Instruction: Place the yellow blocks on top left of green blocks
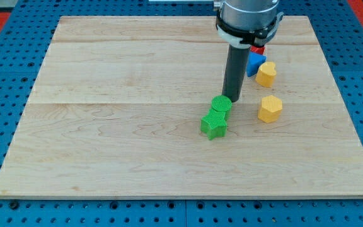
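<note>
My tip [232,99] touches the upper right side of a green round block [220,105] near the board's middle. A green star block [213,125] lies against that block, just below and left of it. A yellow hexagonal block [270,108] lies to the right of my tip. A second yellow block [266,74] lies above it, to the upper right of my tip. Both yellow blocks stand to the right of the green pair, apart from it.
A blue block [254,63] sits between the rod and the upper yellow block, with a red block [258,48] just above it, partly hidden by the arm. The wooden board [106,126] rests on a blue perforated table.
</note>
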Action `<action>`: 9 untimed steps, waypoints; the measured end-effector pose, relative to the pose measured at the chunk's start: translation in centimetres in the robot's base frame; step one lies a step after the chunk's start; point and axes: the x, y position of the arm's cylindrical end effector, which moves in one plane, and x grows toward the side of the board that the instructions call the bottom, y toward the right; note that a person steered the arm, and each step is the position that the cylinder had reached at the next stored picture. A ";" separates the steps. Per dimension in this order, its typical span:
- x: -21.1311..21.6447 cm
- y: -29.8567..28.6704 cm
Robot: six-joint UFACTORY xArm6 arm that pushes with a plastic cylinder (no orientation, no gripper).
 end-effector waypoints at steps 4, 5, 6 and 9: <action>6.1 11.5; 2.8 9.3; 1.8 2.8; -5.0 10.9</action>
